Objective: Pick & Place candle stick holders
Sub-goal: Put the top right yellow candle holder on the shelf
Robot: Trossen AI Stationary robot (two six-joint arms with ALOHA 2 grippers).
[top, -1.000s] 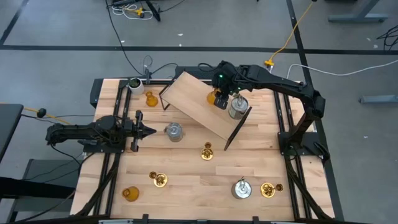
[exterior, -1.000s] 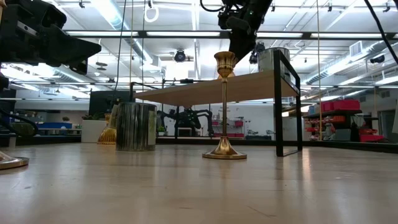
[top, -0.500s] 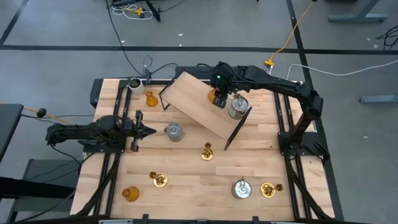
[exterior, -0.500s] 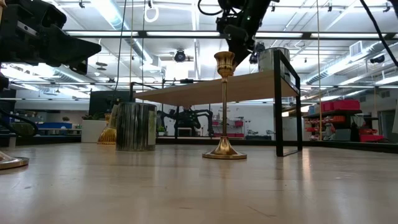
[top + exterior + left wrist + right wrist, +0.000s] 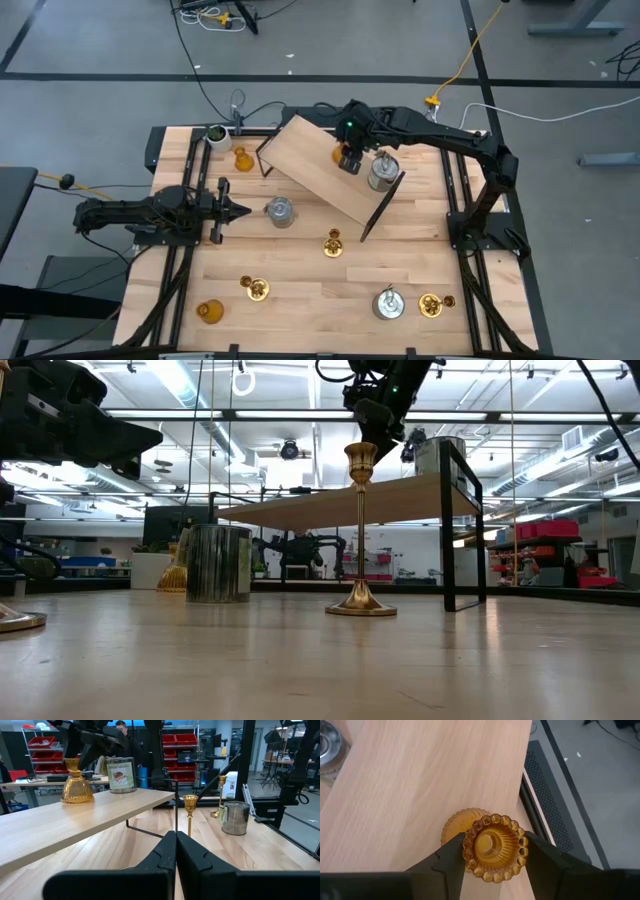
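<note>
Amber holder point(image 5: 494, 847) upright on shelf point(image 5: 420, 785) — right fingers point(image 5: 451, 857) clamped; axis vertical

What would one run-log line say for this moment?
right end effector: closed around amber holder, over shelf | left end effector: shut, idle by table's left

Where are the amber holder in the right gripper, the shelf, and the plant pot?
amber holder point(image 5: 495, 847), right wrist view, scalloped rim.
shelf point(image 5: 320, 165), high view, bare wooden top.
plant pot point(image 5: 215, 134), high view, top.
</note>
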